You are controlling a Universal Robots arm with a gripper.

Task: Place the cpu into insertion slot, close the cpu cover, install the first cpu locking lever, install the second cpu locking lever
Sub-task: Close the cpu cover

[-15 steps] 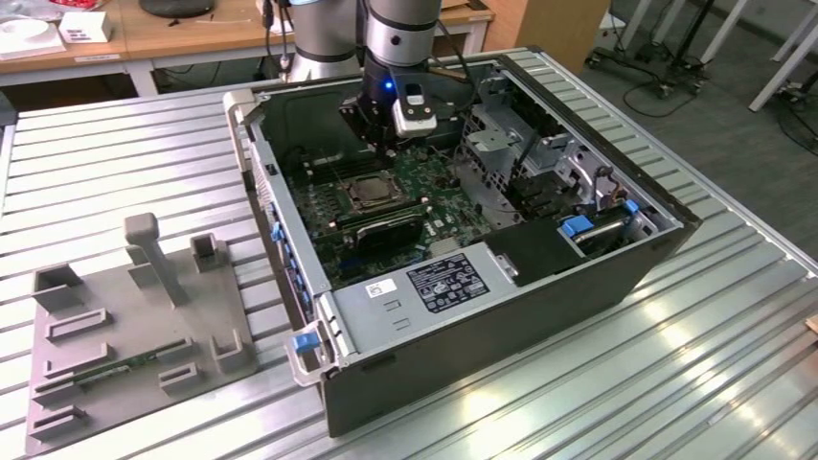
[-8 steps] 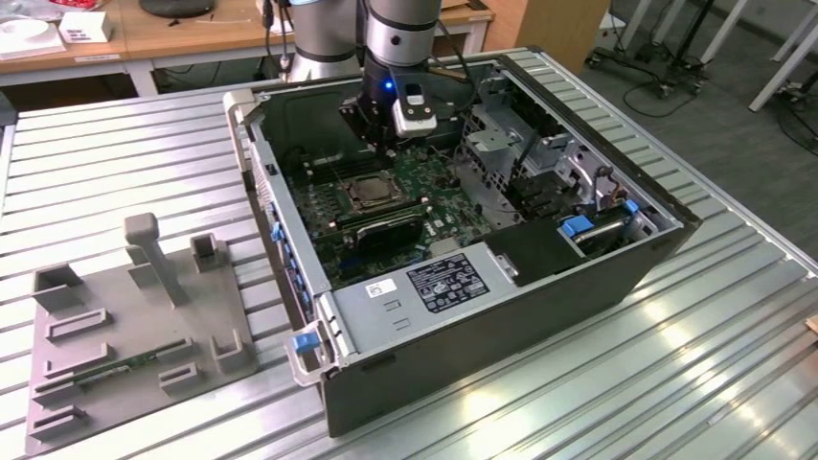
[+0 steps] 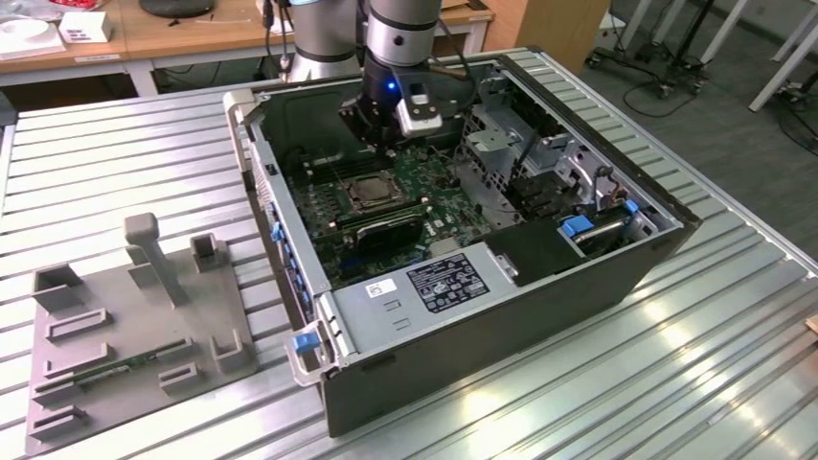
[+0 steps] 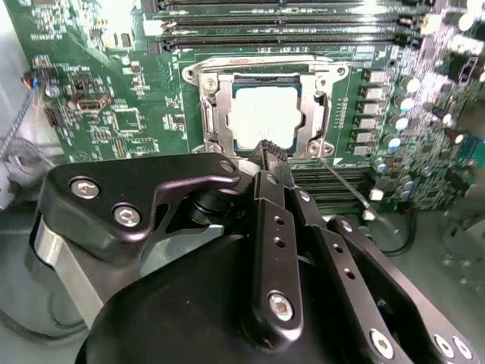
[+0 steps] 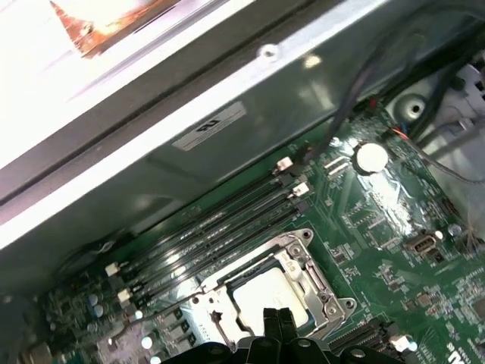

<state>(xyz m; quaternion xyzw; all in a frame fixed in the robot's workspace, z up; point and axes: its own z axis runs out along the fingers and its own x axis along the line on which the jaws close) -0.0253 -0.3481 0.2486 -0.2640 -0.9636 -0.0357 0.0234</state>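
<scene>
We are hovering the gripper (image 4: 273, 154), clenched and empty, at the slot's (image 4: 191, 73) edge; the cpu (image 4: 261, 117) is lying inside under the cover (image 4: 218, 114). Pressing the lever (image 4: 345, 182), we judge, is needing slow, steady contact.

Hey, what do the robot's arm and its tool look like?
The silver-grey cylindrical arm ends in a black wrist with a small blue light and a white-and-silver box mounted alongside. The matte black tool has bolted linkage bars with silver screw heads, narrowing to two slim fingertips.
</scene>
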